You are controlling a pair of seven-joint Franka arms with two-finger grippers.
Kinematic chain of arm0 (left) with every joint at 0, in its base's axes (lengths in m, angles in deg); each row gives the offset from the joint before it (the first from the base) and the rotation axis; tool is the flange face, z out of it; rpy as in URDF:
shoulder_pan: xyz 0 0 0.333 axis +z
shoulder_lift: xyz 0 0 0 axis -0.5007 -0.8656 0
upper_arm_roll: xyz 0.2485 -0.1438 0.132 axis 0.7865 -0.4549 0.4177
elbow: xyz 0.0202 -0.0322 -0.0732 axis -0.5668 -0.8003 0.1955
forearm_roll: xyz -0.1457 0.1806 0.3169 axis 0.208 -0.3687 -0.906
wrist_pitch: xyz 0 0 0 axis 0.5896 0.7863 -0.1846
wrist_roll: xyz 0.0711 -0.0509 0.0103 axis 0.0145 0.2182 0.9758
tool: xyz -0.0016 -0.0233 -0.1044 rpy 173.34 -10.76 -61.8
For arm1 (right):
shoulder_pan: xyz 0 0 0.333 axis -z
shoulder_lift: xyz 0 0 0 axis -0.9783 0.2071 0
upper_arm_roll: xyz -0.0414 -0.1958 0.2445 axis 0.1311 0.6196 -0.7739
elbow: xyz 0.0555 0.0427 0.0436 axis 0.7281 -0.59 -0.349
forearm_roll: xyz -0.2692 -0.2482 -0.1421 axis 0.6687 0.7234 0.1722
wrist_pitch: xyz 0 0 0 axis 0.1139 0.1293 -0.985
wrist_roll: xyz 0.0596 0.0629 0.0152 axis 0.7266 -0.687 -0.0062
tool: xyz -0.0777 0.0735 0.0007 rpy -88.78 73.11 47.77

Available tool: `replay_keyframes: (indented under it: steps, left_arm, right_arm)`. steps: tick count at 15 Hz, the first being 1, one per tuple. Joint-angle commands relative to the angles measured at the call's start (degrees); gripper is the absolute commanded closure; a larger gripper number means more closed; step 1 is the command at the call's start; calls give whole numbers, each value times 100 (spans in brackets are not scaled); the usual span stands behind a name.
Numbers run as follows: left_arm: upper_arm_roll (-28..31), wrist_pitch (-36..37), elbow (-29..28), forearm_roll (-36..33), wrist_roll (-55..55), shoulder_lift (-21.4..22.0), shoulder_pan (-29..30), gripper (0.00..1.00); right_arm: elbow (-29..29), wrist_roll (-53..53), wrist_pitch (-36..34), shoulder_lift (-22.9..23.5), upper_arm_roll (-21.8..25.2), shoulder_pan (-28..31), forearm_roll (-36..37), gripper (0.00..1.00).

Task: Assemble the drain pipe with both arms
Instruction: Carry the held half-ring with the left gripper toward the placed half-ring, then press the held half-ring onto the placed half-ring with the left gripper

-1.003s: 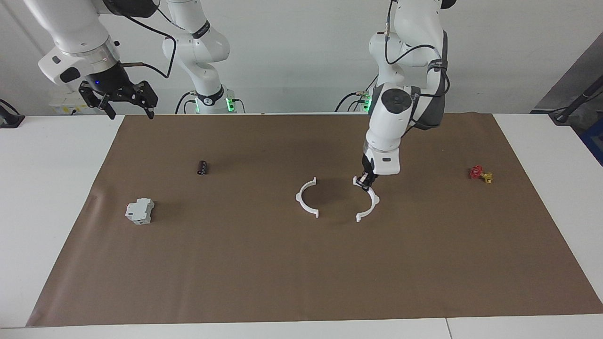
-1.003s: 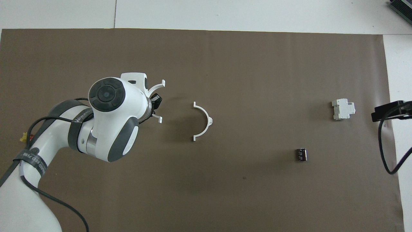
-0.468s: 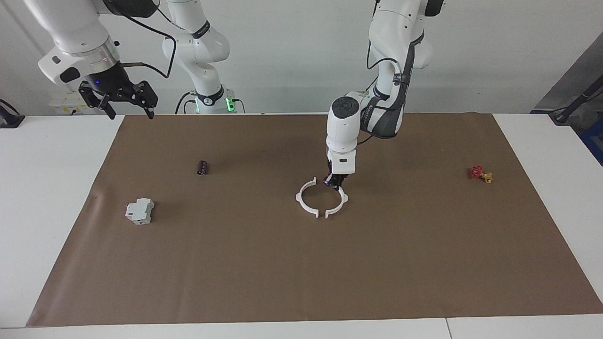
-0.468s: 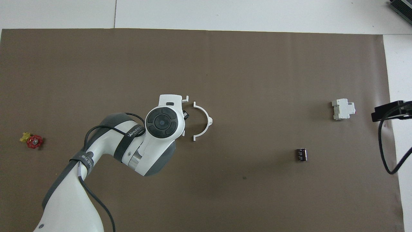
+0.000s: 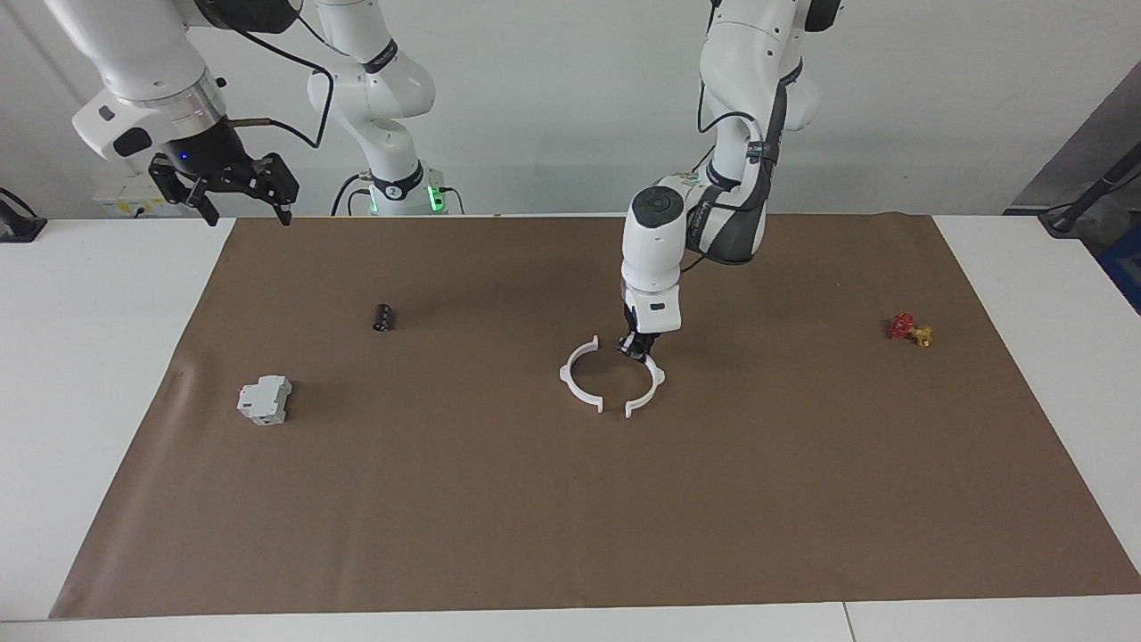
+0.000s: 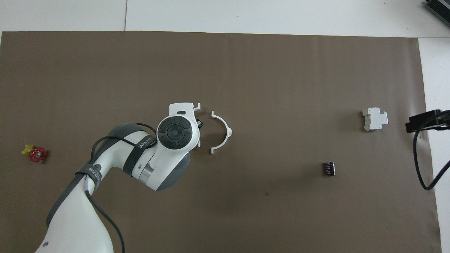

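Looking from the largest thing down, we see the bench point(image 5: 107, 357) carrying a brown mat point(image 5: 570, 499), with both arms coming in from the robots' end. Our left arm point(image 5: 704, 223) reaches down to the middle of the mat, and the left pincer point(image 5: 636, 346) is clamped on one half-ring arc point(image 5: 649, 385), near that arc's end nearer the robots. The other half-ring arc point(image 5: 575, 379) lies flat just beside it, toward the right arm's end, their open sides facing each other with small gaps left between the ends, so the drain pipe ring is not yet joined. Our right arm waits, its right pincer point(image 5: 241, 192) spread wide and empty above the bench edge at its own end.

We judge these arcs light, thin and somewhat springy, so they should slide easily on the mat and flex if squeezed hard. Holding by the rim close to a tab looks safest, with the free arc steadied while the ends meet.

Smaller things lie well apart: a grey-white block point(image 5: 264, 399), a dark cylinder point(image 5: 383, 317) and a red-and-yellow valve point(image 5: 909, 329).
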Motion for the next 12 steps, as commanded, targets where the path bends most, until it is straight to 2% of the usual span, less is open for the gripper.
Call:
replay_keyframes:
  steps: [1,6,12]
  left_arm:
    - [45,-88,-167,-130,315,98,-180,100]
    - [54,-53,-290,-139,315,142,-514,100]
    - [54,-306,-535,-130,332,160,-515,100]
  right_arm:
    - [-2,-26,-52,-40,-29,53,-130,0]
    - [-11,-26,-52,-40,-29,53,-130,0]
    - [-11,-26,-52,-40,-29,53,-130,0]
